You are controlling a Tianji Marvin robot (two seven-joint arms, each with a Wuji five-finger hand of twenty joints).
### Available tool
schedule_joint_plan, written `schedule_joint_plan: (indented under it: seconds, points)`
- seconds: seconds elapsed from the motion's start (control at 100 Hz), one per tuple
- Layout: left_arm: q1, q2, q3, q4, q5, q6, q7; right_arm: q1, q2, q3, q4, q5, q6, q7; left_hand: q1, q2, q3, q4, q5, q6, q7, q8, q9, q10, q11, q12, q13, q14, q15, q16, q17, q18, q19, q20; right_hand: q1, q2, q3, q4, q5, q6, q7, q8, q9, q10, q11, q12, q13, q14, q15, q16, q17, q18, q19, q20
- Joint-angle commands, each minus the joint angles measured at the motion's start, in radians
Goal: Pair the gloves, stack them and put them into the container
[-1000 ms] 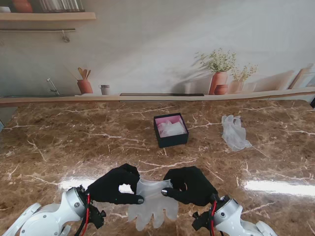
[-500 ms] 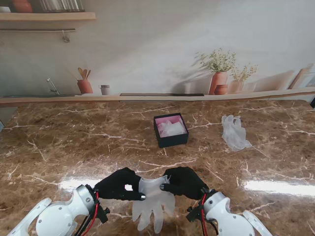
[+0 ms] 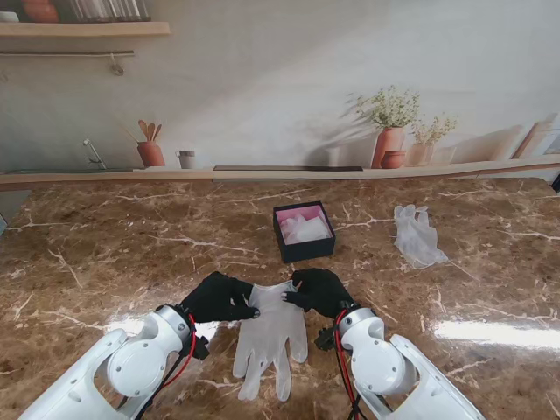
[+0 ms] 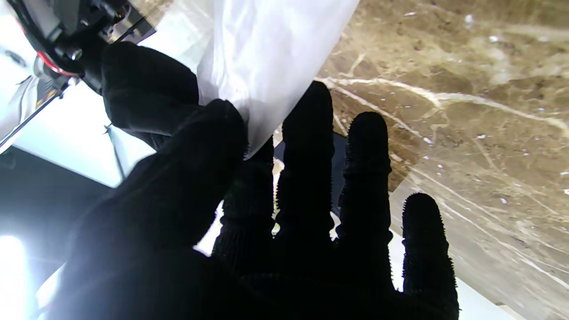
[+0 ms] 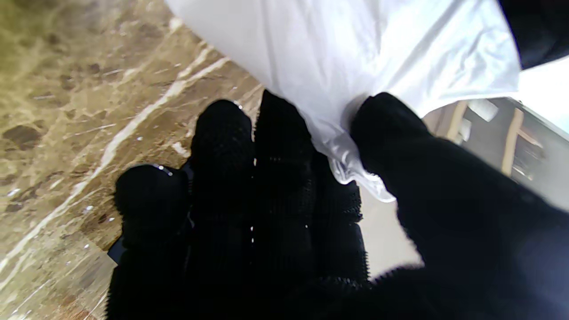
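Note:
A translucent white glove (image 3: 271,337) hangs between my two black hands, cuff end away from me and fingers trailing toward me. My left hand (image 3: 223,297) pinches the cuff's left corner, and my right hand (image 3: 319,290) pinches its right corner. The left wrist view shows thumb and fingers closed on the glove's edge (image 4: 262,66); the right wrist view shows the same grip on the glove (image 5: 346,58). A small dark box with pink lining (image 3: 304,232) stands farther from me, with white glove material inside. Another white glove (image 3: 416,236) lies at the right, beyond the box.
The brown marble table (image 3: 105,254) stretches wide on both sides. A wall with a printed shelf, pots and plants (image 3: 389,131) rises behind the table's far edge. Bright light glare marks the table at the right (image 3: 490,332).
Both hands have carried the glove away from me toward the box, and both arms now reach farther over the table. The glove hangs longer, its fingers trailing toward me.

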Motion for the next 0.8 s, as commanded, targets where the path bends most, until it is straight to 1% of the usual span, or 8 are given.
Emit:
schedule_joint_plan:
  seconds: [0.0,0.24,0.38,0.54,0.58,0.6,0.66,0.79]
  points:
    - [-0.02,-0.005,0.014,0.028,0.017,0.015,-0.001,0.018,-0.013,-0.011,0.035,-0.018,0.023,0.011,0.018,0.026,-0.016,-0.013,-0.013,-0.03,0.026,0.012,0.031,0.008,0.03,-0.003,-0.003,0.012,0.036,0.015,-0.028,-0.021,0.036,0.022,-0.019,-0.009,0.028,-0.022,0.028,-0.022,0.024,0.0,0.05,0.012,0.026,-0.003,0.034,-0.009,0.029,0.005,-0.002,-0.006,0.056,-0.019]
    - [-0.097,-0.016,0.091,0.11,0.057,0.101,0.042,0.112,-0.032,-0.098,0.166,-0.125,0.079,-0.075,0.014,0.029,-0.013,-0.017,-0.013,-0.015,0.024,0.004,0.034,0.013,0.039,-0.004,0.002,0.023,0.053,0.019,-0.011,-0.017,0.051,0.027,-0.022,-0.008,0.03,-0.023,0.03,-0.026,0.025,-0.001,0.049,0.008,0.032,-0.001,0.034,-0.015,0.035,0.005,0.0,-0.009,0.056,-0.024]
    - [-0.126,-0.022,0.123,0.145,0.057,0.149,0.05,0.118,-0.032,-0.119,0.163,-0.208,0.139,-0.122,0.018,0.055,-0.043,-0.017,-0.027,-0.001,-0.003,-0.027,-0.015,0.023,0.029,-0.001,-0.049,0.035,0.027,0.002,-0.037,-0.006,0.03,0.008,-0.031,-0.002,0.028,-0.022,0.024,-0.032,0.018,-0.008,0.04,0.002,0.027,-0.004,0.02,-0.02,0.028,0.001,-0.007,-0.015,0.049,-0.029]
    - [-0.131,-0.019,0.135,0.148,0.092,0.204,0.046,0.126,-0.025,-0.137,0.162,-0.295,0.196,-0.147,-0.018,0.097,-0.116,-0.001,-0.086,0.091,-0.232,-0.092,-0.165,0.05,-0.035,-0.016,-0.158,0.04,-0.055,-0.066,-0.073,0.004,-0.036,-0.053,-0.061,-0.001,-0.024,-0.013,-0.027,-0.014,-0.027,-0.078,-0.028,-0.006,-0.021,-0.035,-0.056,-0.025,-0.025,-0.025,-0.069,-0.037,-0.002,-0.054]
    - [-0.128,-0.018,0.133,0.145,0.093,0.215,0.043,0.124,-0.02,-0.137,0.155,-0.314,0.206,-0.144,-0.079,0.113,-0.045,0.006,-0.104,0.125,-0.363,-0.086,-0.236,0.062,-0.07,-0.036,-0.209,0.043,-0.095,-0.097,-0.093,0.007,-0.074,-0.079,-0.088,0.0,-0.042,0.001,-0.053,0.009,-0.134,-0.045,-0.086,-0.007,-0.054,-0.06,-0.108,-0.027,-0.072,-0.042,-0.108,-0.047,-0.035,-0.055]
    - [-0.127,-0.017,0.131,0.143,0.096,0.22,0.039,0.122,-0.017,-0.136,0.15,-0.323,0.212,-0.14,-0.113,0.129,-0.014,0.031,-0.119,0.14,-0.412,-0.091,-0.271,0.064,-0.083,-0.045,-0.232,0.044,-0.116,-0.113,-0.102,0.006,-0.098,-0.093,-0.104,0.004,-0.046,0.011,-0.057,0.019,-0.206,-0.011,-0.111,-0.01,-0.066,-0.071,-0.128,-0.029,-0.093,-0.052,-0.123,-0.053,-0.051,-0.055]
    - [-0.121,-0.014,0.127,0.136,0.11,0.237,0.034,0.113,-0.013,-0.13,0.137,-0.337,0.221,-0.139,-0.154,0.141,0.008,0.055,-0.183,0.177,-0.517,-0.115,-0.387,0.078,-0.126,-0.076,-0.297,0.044,-0.181,-0.164,-0.111,0.01,-0.169,-0.133,-0.175,0.037,-0.061,0.118,-0.08,0.059,-0.471,0.155,-0.221,-0.008,-0.107,-0.102,-0.201,-0.027,-0.174,-0.095,-0.182,-0.059,-0.116,-0.058]
    - [-0.112,-0.011,0.116,0.128,0.137,0.256,0.035,0.079,-0.001,-0.098,0.088,-0.38,0.246,-0.13,-0.159,0.154,-0.039,0.063,-0.304,0.199,-0.637,-0.157,-0.671,0.093,-0.172,-0.127,-0.444,0.032,-0.285,-0.26,-0.115,0.003,-0.333,-0.203,-0.241,0.083,-0.194,0.133,-0.256,0.094,-0.619,0.15,-0.448,-0.012,-0.163,-0.156,-0.314,-0.033,-0.322,-0.169,-0.284,-0.066,-0.24,-0.076]
